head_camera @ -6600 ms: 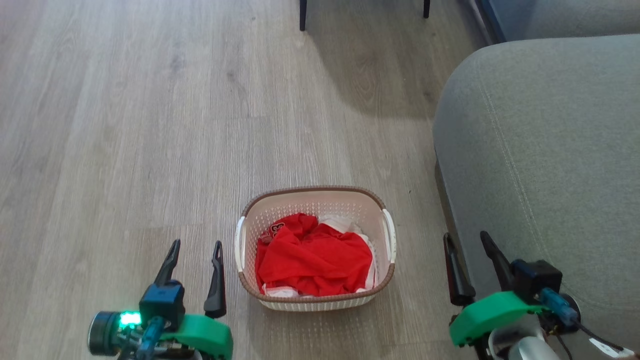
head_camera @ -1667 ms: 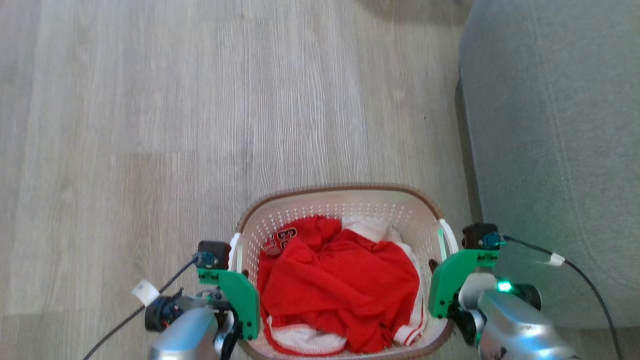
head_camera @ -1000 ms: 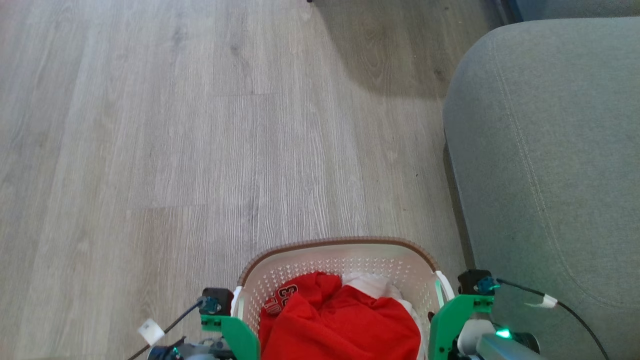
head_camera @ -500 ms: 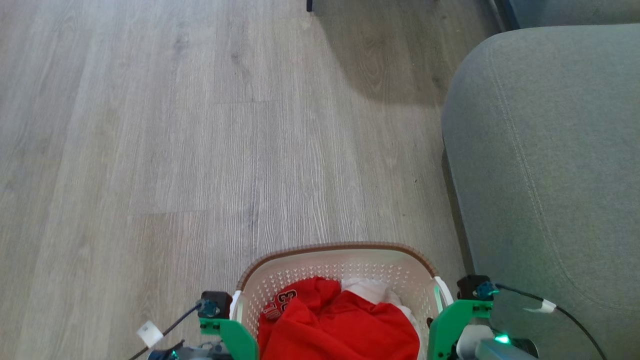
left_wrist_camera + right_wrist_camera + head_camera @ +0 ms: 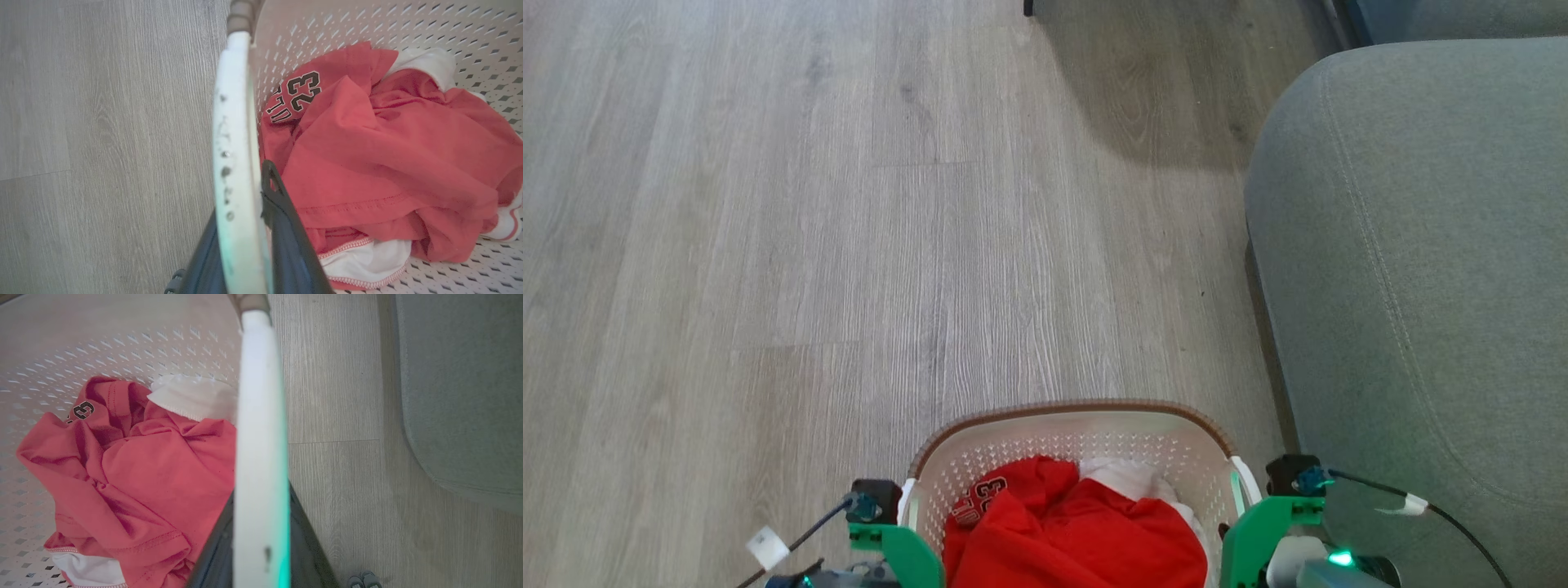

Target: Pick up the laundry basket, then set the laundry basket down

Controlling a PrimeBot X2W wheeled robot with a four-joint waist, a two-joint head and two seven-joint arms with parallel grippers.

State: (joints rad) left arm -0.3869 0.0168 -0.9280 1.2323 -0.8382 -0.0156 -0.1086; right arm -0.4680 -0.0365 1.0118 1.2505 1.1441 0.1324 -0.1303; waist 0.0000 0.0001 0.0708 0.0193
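The laundry basket (image 5: 1062, 407), cream with a brown rim, is at the bottom middle of the head view, holding red and white clothes (image 5: 1078, 539). It looks raised and close to me, held between both arms. My left gripper (image 5: 900, 510) is at its left handle. In the left wrist view the left gripper (image 5: 241, 192) is shut on the white handle (image 5: 233, 122), with a dark finger on each side. My right gripper (image 5: 1250, 498) is at the right handle. In the right wrist view the right gripper (image 5: 261, 506) is likewise shut on the white handle (image 5: 259, 416).
A grey sofa (image 5: 1413, 286) fills the right side, close to the basket's right handle. A dark furniture leg (image 5: 1028, 8) stands at the far top. Wooden floor (image 5: 768, 245) stretches ahead and to the left. Thin cables trail from both wrists.
At first both grippers stood open beside the basket on the floor. Now each is shut on a handle and the basket looks larger. Over the last second only the head view shifted slightly.
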